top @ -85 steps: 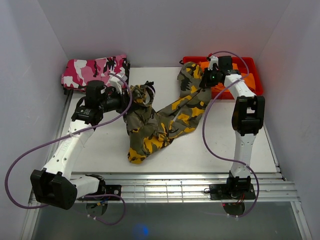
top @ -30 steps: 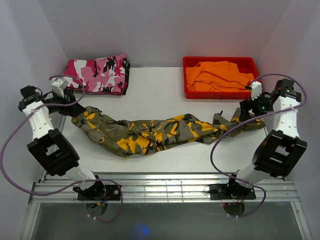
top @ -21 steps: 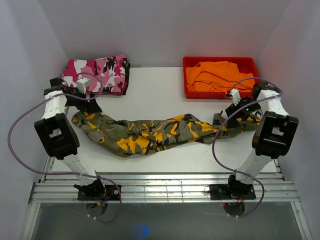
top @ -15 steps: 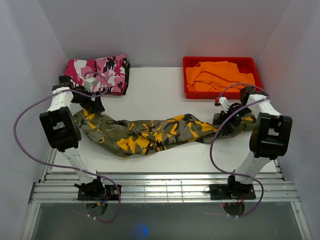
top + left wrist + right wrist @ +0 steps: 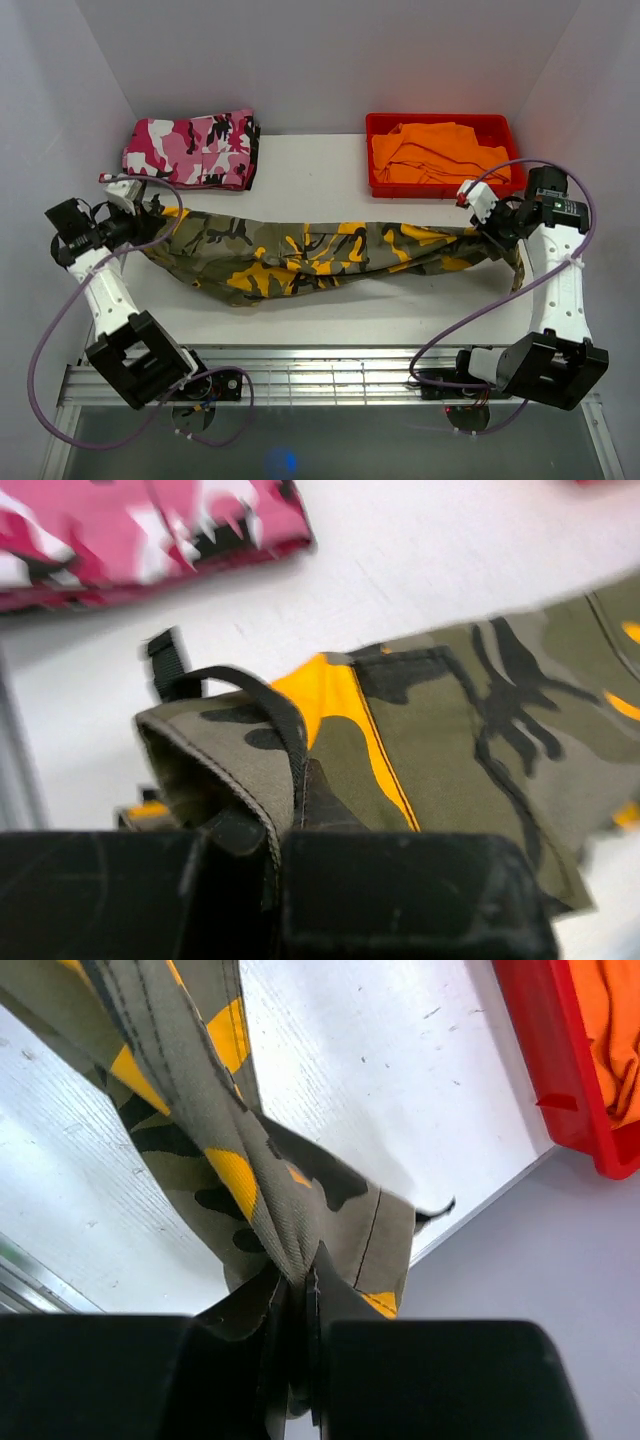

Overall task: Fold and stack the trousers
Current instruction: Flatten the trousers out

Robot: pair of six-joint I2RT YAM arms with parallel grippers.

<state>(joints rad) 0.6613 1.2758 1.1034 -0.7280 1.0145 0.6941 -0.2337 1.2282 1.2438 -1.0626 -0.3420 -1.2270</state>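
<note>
From above, the trousers [image 5: 320, 250] are stretched along the tabletop [image 5: 320, 180]. Their long axis runs left to right, and the slack middle bows toward the near edge. The left arm [image 5: 100, 285] has the left end and the right arm [image 5: 560, 280] the right end, so neither is nearer to the cloth. Any fold will likely mean carrying one end along that axis to meet the other. The pink trousers [image 5: 190, 148] lie at the back left and the red tray [image 5: 440, 125] at the back, right of centre (both just behind the stretched cloth).

On the left wrist, the left jaws are clenched on an edge of the trousers [image 5: 440, 710] beside a black strap loop [image 5: 270, 705]. The cloth runs away to the right.

On the right wrist, the right jaws are clenched on a gathered bunch of the trousers [image 5: 200, 1110]. It leads off toward the upper left of this view, with the tray [image 5: 560, 1060] beside it.
</note>
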